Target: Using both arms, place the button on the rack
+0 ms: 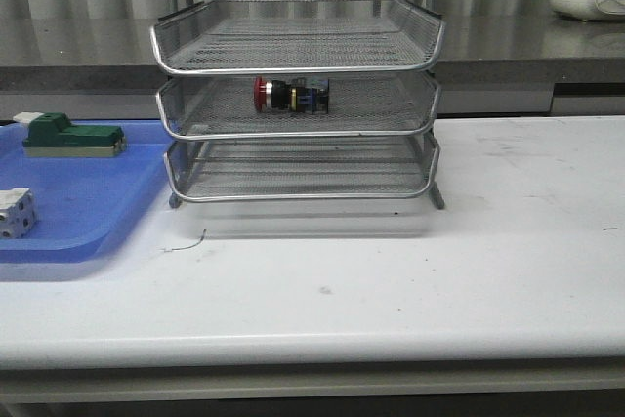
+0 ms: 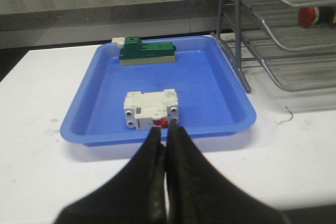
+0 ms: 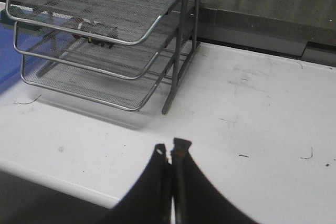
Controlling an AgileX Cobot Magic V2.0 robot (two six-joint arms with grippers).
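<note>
The button (image 1: 290, 96), red-headed with a yellow-black collar and dark body, lies on its side on the middle tier of the silver wire-mesh rack (image 1: 298, 46). Its red head shows at the edge of the left wrist view (image 2: 308, 16), and it appears through the mesh in the right wrist view (image 3: 94, 29). My left gripper (image 2: 164, 129) is shut and empty, hovering in front of the blue tray. My right gripper (image 3: 171, 150) is shut and empty over the bare white table, well short of the rack (image 3: 89, 40). Neither arm appears in the front view.
A blue tray (image 1: 88, 212) left of the rack holds a green rectangular block (image 1: 73, 136) and a white cube-like block (image 1: 17, 212). In the left wrist view the white block (image 2: 152, 109) lies just past my fingertips. A grey counter runs behind the table.
</note>
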